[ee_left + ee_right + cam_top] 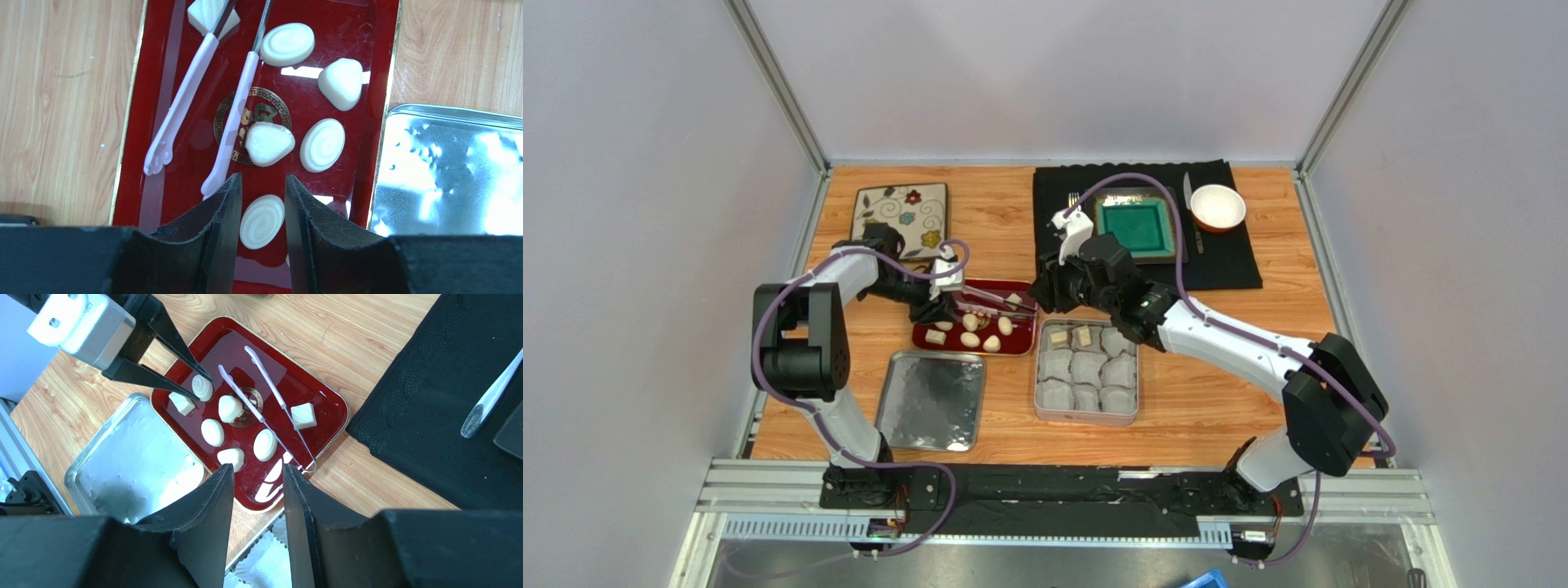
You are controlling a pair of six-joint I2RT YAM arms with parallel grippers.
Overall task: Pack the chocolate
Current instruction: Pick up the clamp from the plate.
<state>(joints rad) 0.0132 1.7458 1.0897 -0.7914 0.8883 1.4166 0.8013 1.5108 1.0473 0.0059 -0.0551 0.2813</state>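
Several cream chocolates [970, 339] lie on the red tray [946, 347], beside lilac tongs [995, 298]. My left gripper [263, 180] is low over the tray. Its jaws are open and straddle a spiral-topped chocolate [262, 220] that rests on the tray. The same chocolate shows between the left fingertips in the right wrist view [202, 388]. My right gripper [258, 471] is open and empty. It hovers over the tray's right edge, next to the metal tin [1038, 368] of white paper cups. Two chocolates [1071, 335] sit in the tin's far cups.
The tin's shiny lid [932, 398] lies left of the tin, in front of the tray. A black cloth [1234, 251] at the back right carries a green dish [1133, 226] and a white bowl [1217, 207]. A floral plate [902, 217] lies at the back left.
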